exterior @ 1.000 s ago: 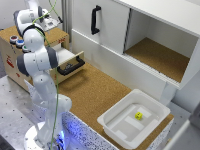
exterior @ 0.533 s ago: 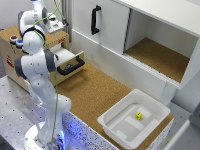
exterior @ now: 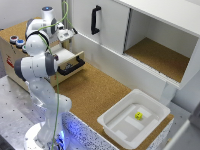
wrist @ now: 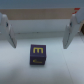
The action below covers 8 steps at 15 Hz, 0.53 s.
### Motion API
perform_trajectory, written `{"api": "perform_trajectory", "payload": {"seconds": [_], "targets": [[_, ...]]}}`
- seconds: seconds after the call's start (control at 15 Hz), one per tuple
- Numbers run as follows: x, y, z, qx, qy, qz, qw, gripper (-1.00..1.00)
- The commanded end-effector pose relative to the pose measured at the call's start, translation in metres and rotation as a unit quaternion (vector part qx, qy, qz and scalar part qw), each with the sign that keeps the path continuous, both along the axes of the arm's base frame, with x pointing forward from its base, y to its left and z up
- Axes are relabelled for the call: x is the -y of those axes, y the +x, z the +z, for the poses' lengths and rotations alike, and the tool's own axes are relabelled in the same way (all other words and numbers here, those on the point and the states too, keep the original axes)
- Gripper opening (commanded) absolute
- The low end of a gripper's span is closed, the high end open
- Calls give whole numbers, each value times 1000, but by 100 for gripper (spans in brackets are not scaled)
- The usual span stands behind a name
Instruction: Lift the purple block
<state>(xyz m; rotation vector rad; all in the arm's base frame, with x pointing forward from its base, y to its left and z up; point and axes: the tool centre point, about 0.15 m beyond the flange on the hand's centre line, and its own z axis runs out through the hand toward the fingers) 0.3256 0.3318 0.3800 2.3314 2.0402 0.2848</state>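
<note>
The purple block, with a yellow letter on its top face, lies on a pale surface in the wrist view. My gripper is open above it. One fingertip and the other stand wide to either side and do not touch the block. In the exterior view my gripper hangs over the open drawer at the exterior view's left. The block is hidden there by the arm.
A white bin with a small yellow object stands on the cork surface. A white cabinet has an open compartment and a door with a black handle. Small round items sit on the wooden drawer unit.
The arm's upper part has shifted slightly toward the exterior view's right over the drawer. Nothing else has moved.
</note>
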Motion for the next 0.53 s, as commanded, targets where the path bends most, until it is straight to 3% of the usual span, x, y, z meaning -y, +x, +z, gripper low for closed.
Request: {"api": "perform_trajectory", "payload": {"seconds": [0.0,0.47], "targets": [[-20,14,-41,7,33,7,999,100],[-28,25,-68,2,3,-12,1000,100]]}}
